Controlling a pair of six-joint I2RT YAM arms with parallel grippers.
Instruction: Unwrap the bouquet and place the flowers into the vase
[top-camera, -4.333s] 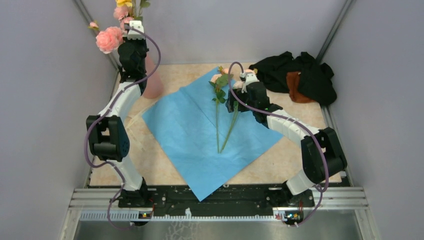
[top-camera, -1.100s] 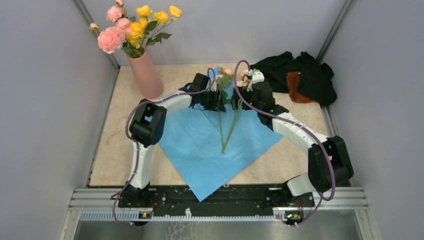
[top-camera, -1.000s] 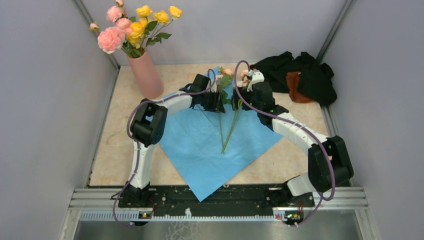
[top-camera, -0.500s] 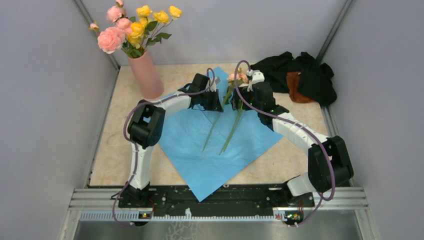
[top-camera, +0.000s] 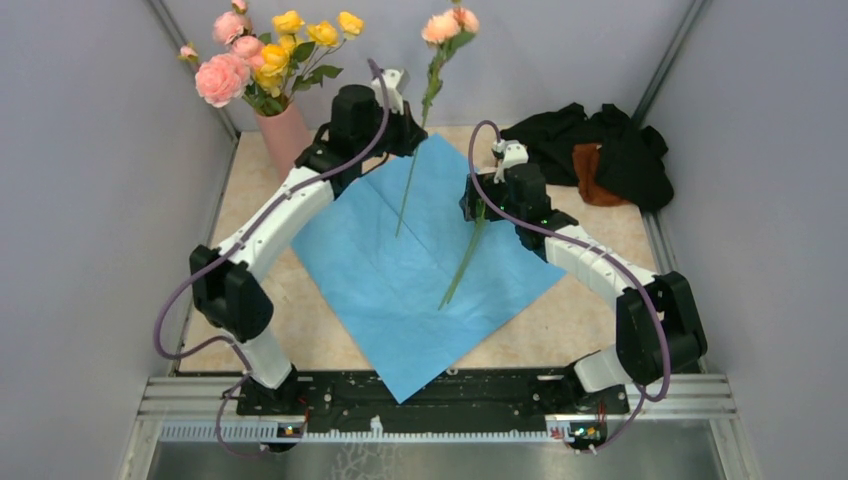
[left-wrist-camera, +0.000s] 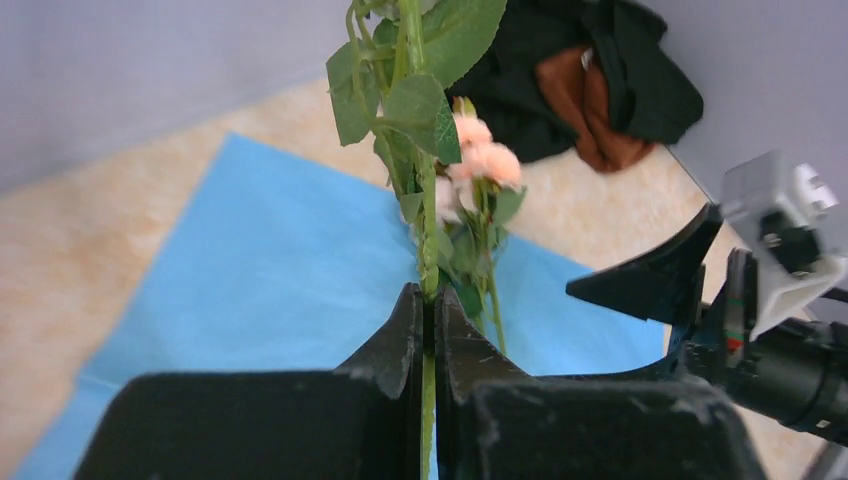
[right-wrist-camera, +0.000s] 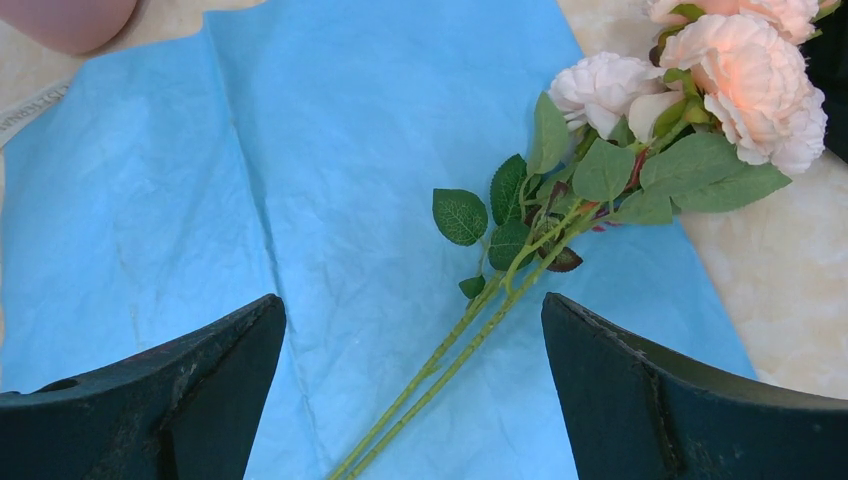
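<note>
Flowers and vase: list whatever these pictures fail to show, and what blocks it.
- Vase: base hidden behind the left arm in the top view; only a corner shows in the right wrist view, cut by the frame edge.
- Lying flower: blooms hidden under the right claw in the top view.
- Lifted flower: blooms cut off by the top edge in the left wrist view; stem below the shut left claw hidden.
</note>
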